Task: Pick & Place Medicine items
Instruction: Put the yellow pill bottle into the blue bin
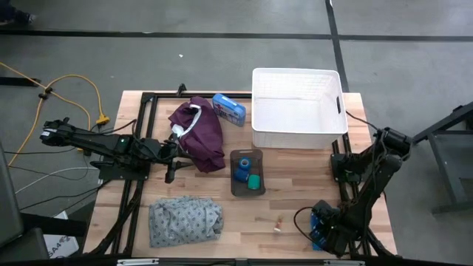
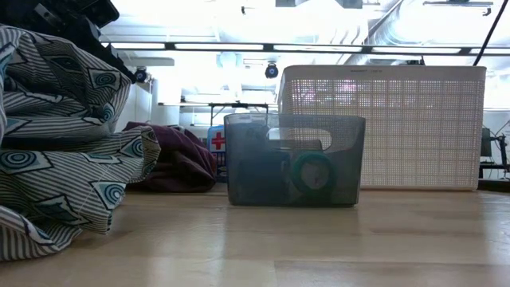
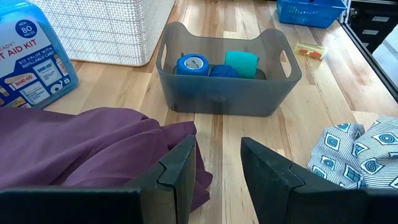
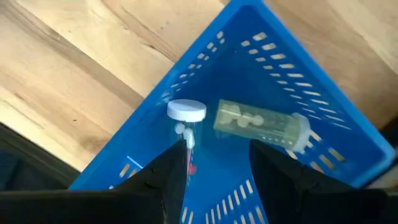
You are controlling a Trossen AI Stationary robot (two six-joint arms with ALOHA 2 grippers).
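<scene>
My right jaws [image 4: 208,168] hang spread over the blue basket [image 4: 292,74], perhaps to take a vial [image 4: 261,123]. My left jaws [image 3: 217,165] gape empty; ahead, rolls [image 3: 193,64] sit in the grey bin [image 3: 227,96].

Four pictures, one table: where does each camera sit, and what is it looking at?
High: overhead, straight down; both arms, white basket.
Low: at tabletop height, level across; grey bin, patterned cloth; left gripper at upper left.
Left wrist: over maroon garment, facing the bin; left gripper open, empty.
Right wrist: above blue basket with two vials; right gripper open.
Shared: the bin's green roll.
</scene>
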